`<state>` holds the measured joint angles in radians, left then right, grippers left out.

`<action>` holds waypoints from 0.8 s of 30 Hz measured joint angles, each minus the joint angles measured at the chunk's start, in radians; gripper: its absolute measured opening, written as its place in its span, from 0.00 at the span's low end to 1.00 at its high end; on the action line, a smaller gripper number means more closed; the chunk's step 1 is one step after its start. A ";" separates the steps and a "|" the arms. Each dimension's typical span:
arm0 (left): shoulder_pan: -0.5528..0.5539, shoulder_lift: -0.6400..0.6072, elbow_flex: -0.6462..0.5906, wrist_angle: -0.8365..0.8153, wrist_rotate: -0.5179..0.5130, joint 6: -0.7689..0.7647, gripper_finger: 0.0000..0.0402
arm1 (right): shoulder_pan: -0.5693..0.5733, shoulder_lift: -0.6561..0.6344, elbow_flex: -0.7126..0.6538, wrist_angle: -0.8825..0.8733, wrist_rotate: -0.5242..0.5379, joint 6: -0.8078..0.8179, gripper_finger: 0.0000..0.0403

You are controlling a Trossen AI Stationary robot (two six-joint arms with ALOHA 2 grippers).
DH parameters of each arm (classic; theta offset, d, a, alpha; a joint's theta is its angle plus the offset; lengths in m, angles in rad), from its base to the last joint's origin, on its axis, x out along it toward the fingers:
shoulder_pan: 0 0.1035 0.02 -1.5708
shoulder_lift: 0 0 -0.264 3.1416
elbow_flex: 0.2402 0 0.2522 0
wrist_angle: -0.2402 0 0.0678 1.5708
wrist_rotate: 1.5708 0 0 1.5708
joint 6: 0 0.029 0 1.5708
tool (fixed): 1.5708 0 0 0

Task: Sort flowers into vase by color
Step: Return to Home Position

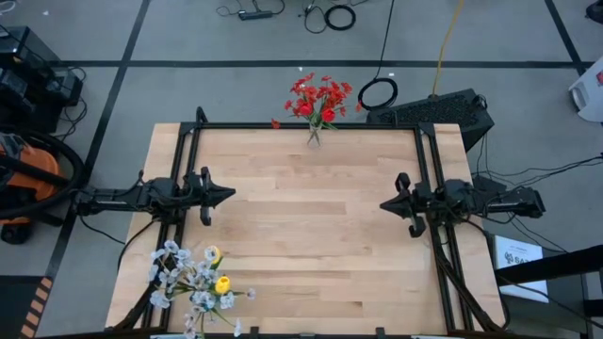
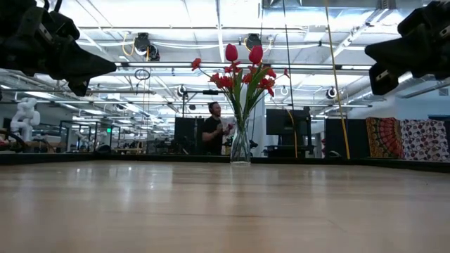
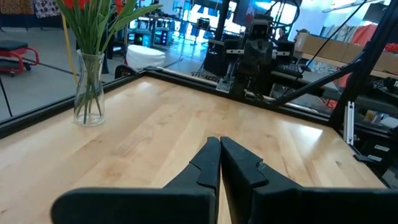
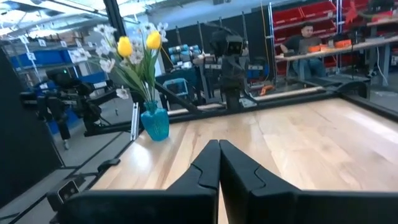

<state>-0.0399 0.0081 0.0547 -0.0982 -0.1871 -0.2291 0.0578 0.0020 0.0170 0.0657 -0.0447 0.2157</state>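
Observation:
A clear glass vase [image 2: 240, 146] stands at the table's far edge, holding the red tulips and red cluster [image 1: 318, 98] on green stems; the left wrist view shows it too [image 3: 89, 93]. A blue vase [image 4: 155, 122] stands at the near left corner with yellow tulips [image 4: 138, 45] and white sprays [image 1: 188, 282]. My left gripper [image 3: 220, 143] is shut and hovers above the table's left side [image 1: 228, 195]. My right gripper [image 4: 219, 146] is shut and hovers above the right side [image 1: 384, 203]. Both touch nothing.
A black frame rail [image 1: 311, 126] runs along the table's far edge and sides. Bare wood [image 1: 311, 235] lies between the two grippers. People show in the room beyond the table [image 2: 213, 126] [image 4: 301, 40]. Cables and an orange vacuum [image 1: 28, 179] lie on the floor.

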 joint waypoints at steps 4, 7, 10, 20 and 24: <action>0.000 0.000 -0.001 0.004 0.000 0.000 0.04 | 0.000 0.001 0.000 -0.030 -0.001 0.005 0.00; 0.000 0.000 -0.001 0.005 0.000 0.000 0.04 | 0.000 0.001 0.000 -0.043 -0.003 0.006 0.00; 0.000 0.000 -0.001 0.006 0.000 0.000 0.04 | 0.000 0.001 0.000 -0.042 -0.004 0.007 0.00; 0.000 0.000 0.000 0.008 0.000 0.000 0.04 | 0.000 0.001 0.000 -0.042 -0.005 0.007 0.00; 0.000 0.000 -0.001 0.009 0.000 0.000 0.04 | 0.000 0.001 0.000 -0.041 -0.005 0.007 0.00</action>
<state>-0.0399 0.0082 0.0541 -0.0896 -0.1871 -0.2288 0.0578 0.0029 0.0174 0.0242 -0.0498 0.2230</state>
